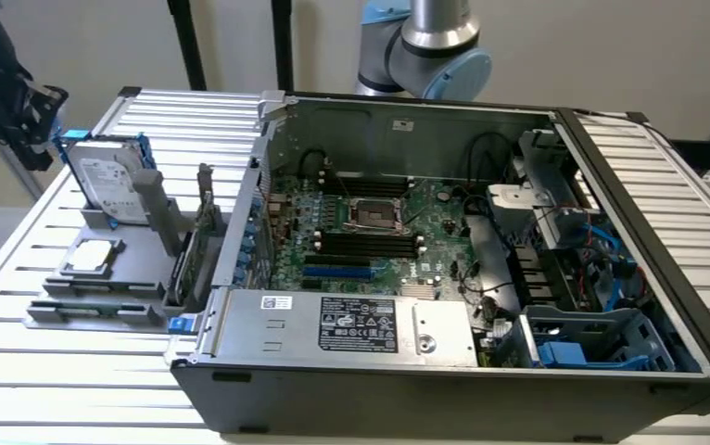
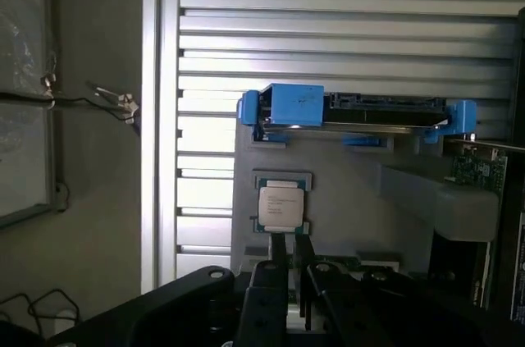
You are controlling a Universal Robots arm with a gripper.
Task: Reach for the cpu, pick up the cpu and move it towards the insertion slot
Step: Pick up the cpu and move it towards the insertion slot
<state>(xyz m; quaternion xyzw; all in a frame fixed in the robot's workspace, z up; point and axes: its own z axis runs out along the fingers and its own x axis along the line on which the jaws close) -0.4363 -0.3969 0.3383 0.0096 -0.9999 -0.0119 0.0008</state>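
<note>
Cpu [image 1: 92, 258] lies flat, metal face up, in a shallow seat of the grey fixture [image 1: 95, 306] on the slatted desk [image 1: 33, 371], outside the computer case [image 1: 454, 389] at the exterior view's left, just in front of the upright hard drive [image 1: 110, 181] with blue rails. It is well apart from the insertion slot [image 1: 374, 213], whose shiny frame sits open on the motherboard inside the case. I judge the chip light, stiff and thin, with a slick top and a delicate underside. The safest hold is therefore across two opposite edges, squarely and with little force, since a skewed pinch could tip it in its seat. The wrist view brings the cpu [image 2: 281, 203] close, showing its printed lid and the green rim around it, with the hard drive [image 2: 361, 111] beyond it, the fixture [image 2: 344, 191] beneath it and the desk [image 2: 328, 2] behind. It also shows the pincer [image 2: 290, 269], its two dark fingers [image 2: 279, 269] drawn narrow with just a thin slit between them, clasping nothing and hanging short of the chip without touching it. The exterior view alone gives the slot and the whole route from fixture to board over the case wall.
</note>
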